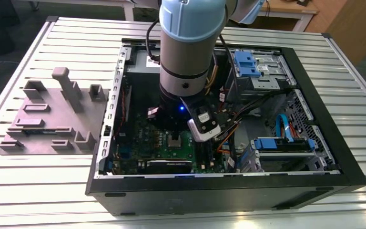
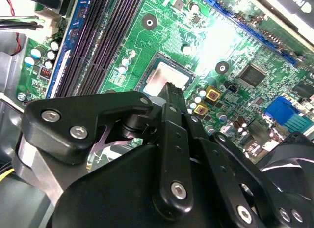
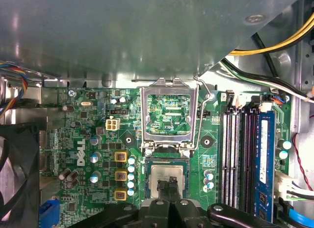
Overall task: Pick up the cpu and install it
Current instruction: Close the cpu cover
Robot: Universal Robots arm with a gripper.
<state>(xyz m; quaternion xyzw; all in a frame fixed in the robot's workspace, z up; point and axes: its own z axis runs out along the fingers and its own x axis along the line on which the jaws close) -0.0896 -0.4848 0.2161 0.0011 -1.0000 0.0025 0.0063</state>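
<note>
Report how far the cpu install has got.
Done: the cpu lies inside the socket on the motherboard. In hand: the gripper is right over it; contact is unclear. Left: the socket's hinged frame stands open, and full seating cannot be confirmed.

The arm is a thick round tube of silver-grey metal [image 1: 184, 52], seen in the exterior view. Above the tube sits a smooth pale blue plastic cap [image 1: 192, 16]. Below the tube a thin black ring [image 1: 184, 75] runs round a grey collar [image 1: 184, 88] marked with one small dark dot. Under the tube's lower end glows a small blue light [image 1: 181, 108], and beside it is a white-and-black boxy camera module [image 1: 203, 126]. A black cable [image 1: 149, 40] runs alongside the tube. In both wrist views the matte black gripper [image 2: 171, 93] [image 3: 169, 186] is built of flat rounded link bars [image 2: 88, 122], fastened with silver socket-head screws [image 2: 51, 115]. A bare steel plate [image 2: 105, 139] shows between the bars.
</note>
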